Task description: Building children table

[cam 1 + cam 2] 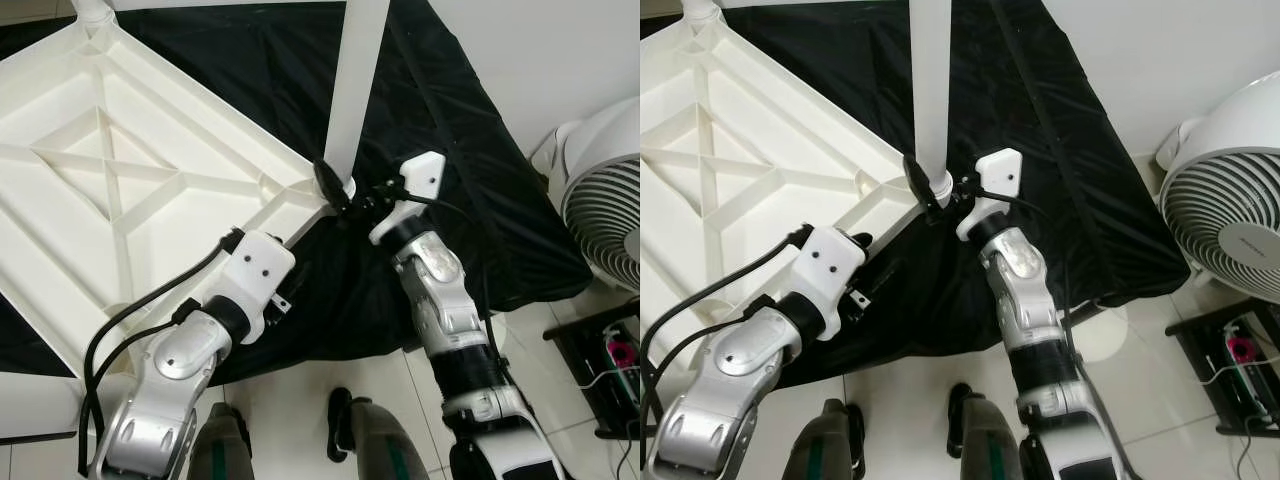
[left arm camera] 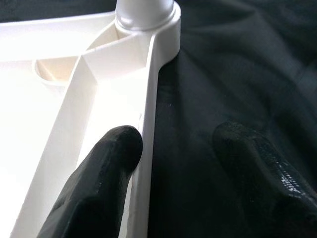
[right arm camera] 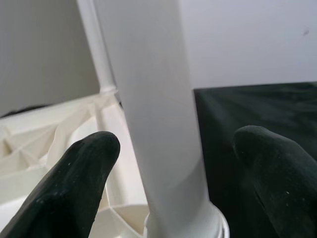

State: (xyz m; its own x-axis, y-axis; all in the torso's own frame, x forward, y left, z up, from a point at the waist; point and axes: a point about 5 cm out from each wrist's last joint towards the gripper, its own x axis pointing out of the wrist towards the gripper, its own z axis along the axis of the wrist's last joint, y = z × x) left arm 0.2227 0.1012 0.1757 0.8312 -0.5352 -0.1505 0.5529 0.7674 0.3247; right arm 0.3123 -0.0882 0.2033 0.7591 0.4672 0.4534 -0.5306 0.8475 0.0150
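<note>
The white tabletop (image 1: 110,190) is laid upside down on a black cloth (image 1: 440,170), its far edges cut off, with a white leg (image 1: 352,90) seated upright in the near corner socket, top out of frame. The right pincer (image 3: 173,183) is spread open around the leg base, not touching. The left pincer (image 2: 173,168) is open astride the tabletop rim, one finger (image 2: 106,168) inside against it, and is hidden behind its wrist in the head views.

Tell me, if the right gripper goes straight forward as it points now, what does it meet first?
Most likely the white table leg, standing in its corner socket between the right gripper's open fingers.

No readable text.
You will find no legible words, labels, brands or numbers on anything in these views.
</note>
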